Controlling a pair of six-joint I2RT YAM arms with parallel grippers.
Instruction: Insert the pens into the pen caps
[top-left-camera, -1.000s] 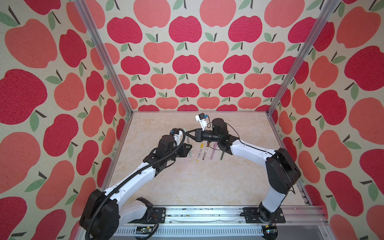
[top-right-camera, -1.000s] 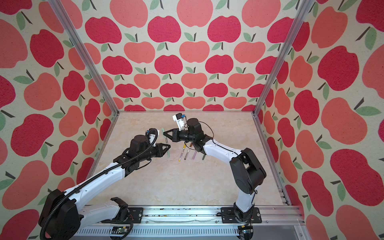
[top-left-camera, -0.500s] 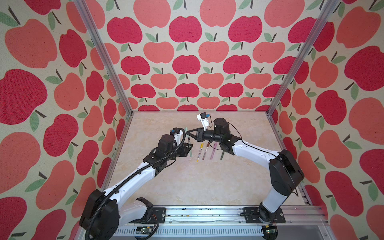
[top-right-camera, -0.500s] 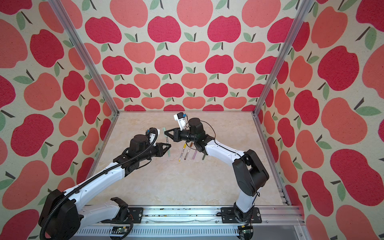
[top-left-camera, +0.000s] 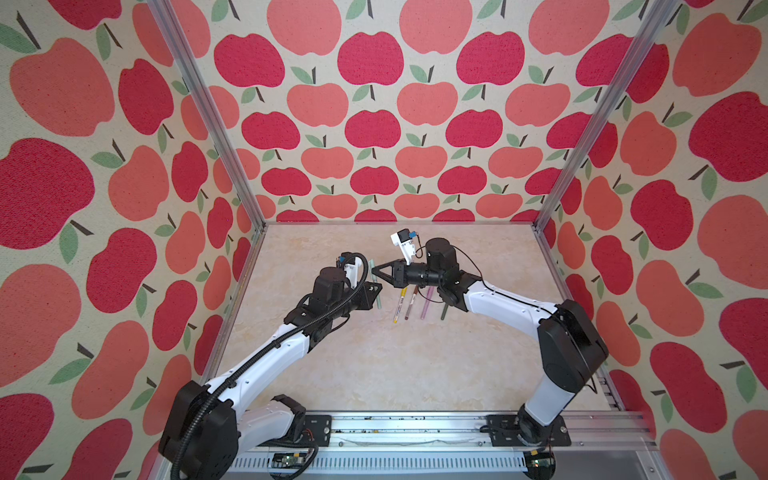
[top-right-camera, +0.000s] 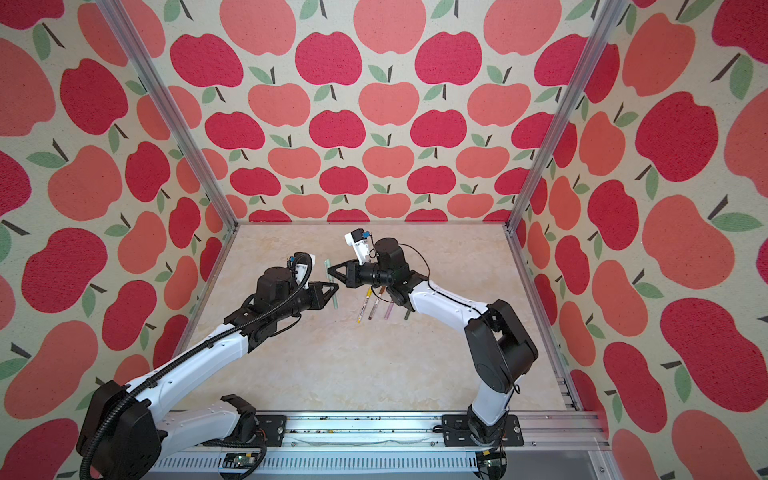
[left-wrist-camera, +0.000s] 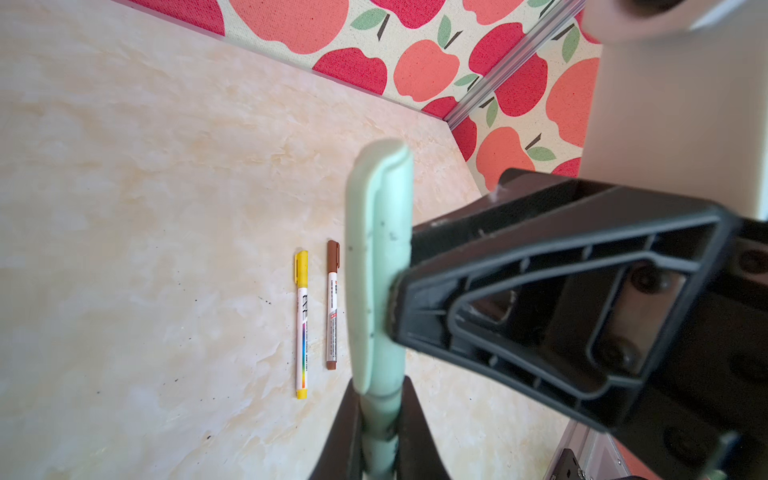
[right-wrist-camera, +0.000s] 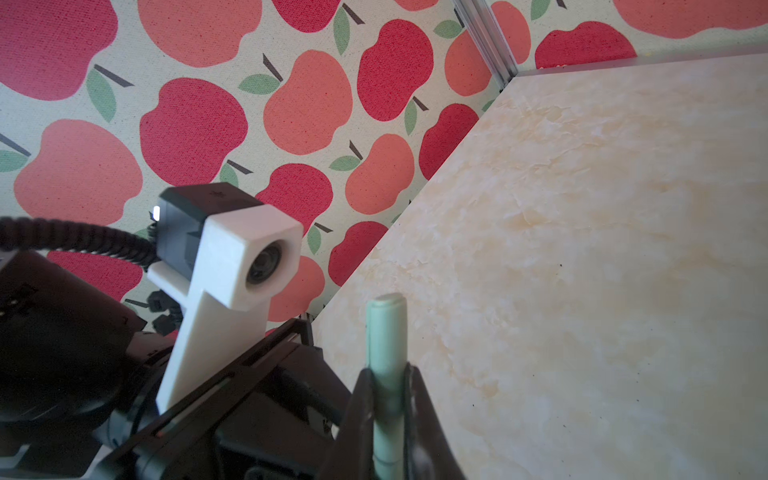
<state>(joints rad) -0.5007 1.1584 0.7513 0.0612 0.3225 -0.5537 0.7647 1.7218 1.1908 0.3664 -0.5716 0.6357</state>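
Left claw clamps the barrel of the sage pen; right claw, facing it, clamps the cap, presumably to press both parts together along one axis.

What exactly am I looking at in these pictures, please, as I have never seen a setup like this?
These are two white-and-black robot arms, the left arm and the right arm, on a pale marble-patterned tabletop inside apple-printed walls. The two wide pictures come from one camera head overhead; each close-up comes from a small white-mounted camera on an arm's wrist. Each arm ends in black jaws. Both pairs are shut on the same slim pale green plastic pen, capped and held clear of the table: the left arm's jaws on the barrel, the right arm's jaws on the cap. On the table lie four more slim pens: a white pen with a yellow cap, a white pen with a brown cap, a lilac-pink pen and a dark green pen.
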